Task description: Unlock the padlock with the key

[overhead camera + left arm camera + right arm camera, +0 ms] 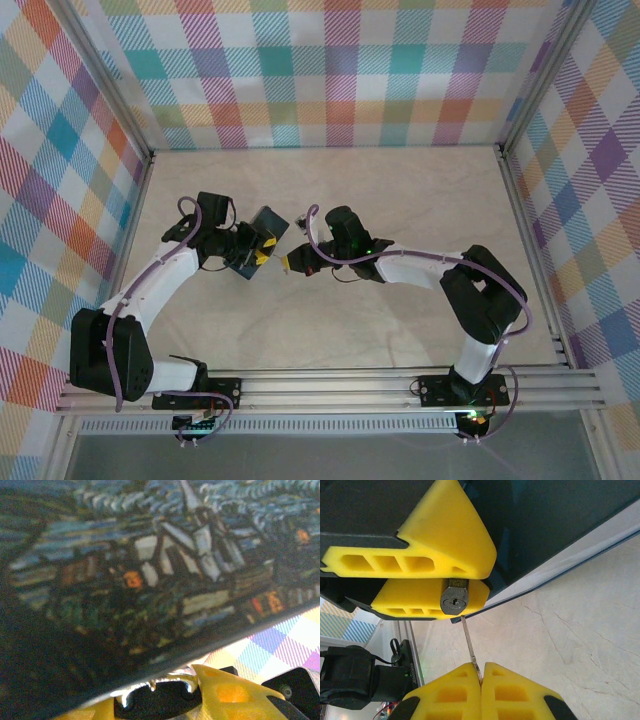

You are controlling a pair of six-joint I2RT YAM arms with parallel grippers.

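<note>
Village-print box (150, 580), padlock (454, 599), key (469, 647)

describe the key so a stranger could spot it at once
Find the big dark blue box mid-table; the right end effector points at it. Pinched between its yellow fingers is the key, a thin grey metal sliver, unlike the stubby round-faced padlock it aims at.

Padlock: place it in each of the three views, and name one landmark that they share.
Top external: too small to make out, at the tips of the left gripper, left of centre.
Left wrist: the padlock, bottom centre, beneath the dark blue box.
Right wrist: left of centre, keyway facing the camera, above the key.
Shared landmark: the dark blue box.
</note>
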